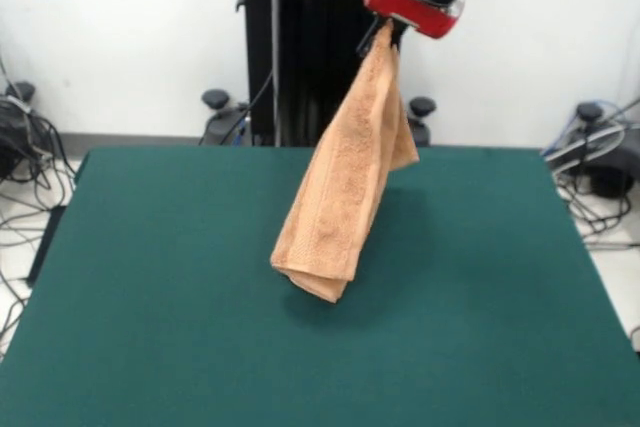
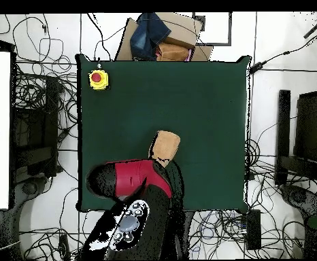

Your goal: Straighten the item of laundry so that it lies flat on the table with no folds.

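The item of laundry (image 1: 345, 182), an orange-tan towel, hangs lengthwise from my gripper (image 1: 385, 37), which is shut on its top corner high above the table (image 1: 150, 277). The towel's lower end is folded over and sits at or just above the green surface near the middle. A woven stripe band shows near that lower end. From above, only a short tan patch of the towel (image 2: 165, 146) shows beyond my red arm (image 2: 130, 178), which covers the gripper there.
A yellow box with a red button (image 2: 98, 79) sits on the table's corner in the overhead view. Cardboard and blue cloth (image 2: 154, 37) lie beyond the table's far edge. Cables lie on the floor all round.
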Action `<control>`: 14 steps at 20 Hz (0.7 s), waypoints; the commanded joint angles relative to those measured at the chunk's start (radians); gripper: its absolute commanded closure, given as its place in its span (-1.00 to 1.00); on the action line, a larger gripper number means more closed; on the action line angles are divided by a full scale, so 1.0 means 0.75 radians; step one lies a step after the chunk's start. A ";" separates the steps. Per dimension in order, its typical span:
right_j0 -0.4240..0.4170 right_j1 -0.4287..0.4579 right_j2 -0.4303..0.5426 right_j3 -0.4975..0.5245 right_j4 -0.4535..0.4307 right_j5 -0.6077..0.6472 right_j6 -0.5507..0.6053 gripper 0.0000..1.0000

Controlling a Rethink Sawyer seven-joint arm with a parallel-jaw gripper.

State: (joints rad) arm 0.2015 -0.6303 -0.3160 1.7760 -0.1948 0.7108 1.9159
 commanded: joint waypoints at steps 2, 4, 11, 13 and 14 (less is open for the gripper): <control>0.095 0.197 0.177 -0.072 0.021 -0.033 0.200 1.00; 0.132 0.245 0.176 -0.134 0.056 -0.027 0.262 1.00; 0.238 0.407 0.133 -0.368 0.172 0.048 0.389 1.00; 0.261 0.437 0.123 -0.420 0.214 0.077 0.410 1.00; 0.274 0.450 0.116 -0.445 0.234 0.089 0.419 1.00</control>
State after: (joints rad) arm 0.3765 -0.3915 -0.3034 1.5959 -0.1115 0.7121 1.9183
